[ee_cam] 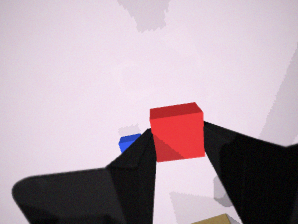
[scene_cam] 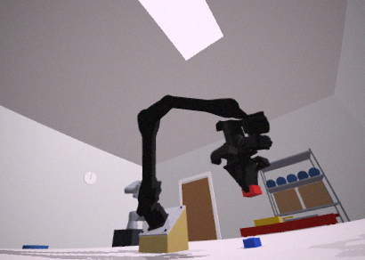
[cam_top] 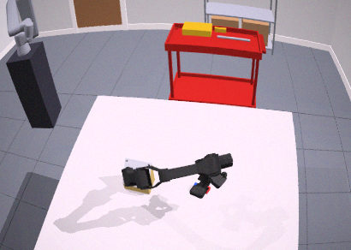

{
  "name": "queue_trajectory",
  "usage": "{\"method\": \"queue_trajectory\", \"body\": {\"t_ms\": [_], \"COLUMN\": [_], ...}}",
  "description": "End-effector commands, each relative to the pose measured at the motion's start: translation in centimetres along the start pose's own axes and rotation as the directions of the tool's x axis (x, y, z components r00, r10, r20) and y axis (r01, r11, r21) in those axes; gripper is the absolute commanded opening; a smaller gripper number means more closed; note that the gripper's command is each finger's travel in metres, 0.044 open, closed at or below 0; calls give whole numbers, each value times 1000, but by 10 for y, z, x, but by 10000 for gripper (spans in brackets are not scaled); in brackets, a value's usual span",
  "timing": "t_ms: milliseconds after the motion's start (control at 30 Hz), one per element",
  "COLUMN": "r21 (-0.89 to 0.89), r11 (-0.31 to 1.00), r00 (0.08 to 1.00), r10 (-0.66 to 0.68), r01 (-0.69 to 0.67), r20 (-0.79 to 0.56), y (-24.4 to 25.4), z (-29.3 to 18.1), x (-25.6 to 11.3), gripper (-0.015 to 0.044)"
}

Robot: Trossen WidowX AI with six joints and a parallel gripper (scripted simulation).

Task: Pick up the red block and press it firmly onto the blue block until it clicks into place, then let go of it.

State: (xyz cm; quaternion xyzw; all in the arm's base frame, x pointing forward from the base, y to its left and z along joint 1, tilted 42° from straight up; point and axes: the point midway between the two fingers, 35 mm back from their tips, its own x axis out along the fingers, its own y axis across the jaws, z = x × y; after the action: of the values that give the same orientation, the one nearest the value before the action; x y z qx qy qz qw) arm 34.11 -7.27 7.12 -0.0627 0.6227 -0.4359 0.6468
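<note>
Above the table [cam_top: 180, 127] [scene_cam: 312, 239] | end effector [cam_top: 205, 191] [scene_cam: 250, 191] [ee_cam: 175, 130] pinching red block [cam_top: 208, 190] [scene_cam: 252, 190] [ee_cam: 178, 136] | blue block [cam_top: 195, 184] [scene_cam: 252, 242] [ee_cam: 129, 143] apart below

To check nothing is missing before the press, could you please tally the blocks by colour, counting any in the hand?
Red blocks: 1 (in the hand)
Blue blocks: 1 (on the table)
Total: 2
</note>
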Motion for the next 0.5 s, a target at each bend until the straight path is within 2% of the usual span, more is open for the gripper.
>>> {"method": "queue_trajectory", "body": {"t_ms": [0, 467], "r21": [-12, -51], "r11": [1000, 999], "r00": [1000, 1000], "r10": [1, 2], "r01": [-1, -2], "r20": [-9, -10], "y": [13, 49], "z": [-12, -59], "x": [9, 38], "gripper": [0, 0]}}
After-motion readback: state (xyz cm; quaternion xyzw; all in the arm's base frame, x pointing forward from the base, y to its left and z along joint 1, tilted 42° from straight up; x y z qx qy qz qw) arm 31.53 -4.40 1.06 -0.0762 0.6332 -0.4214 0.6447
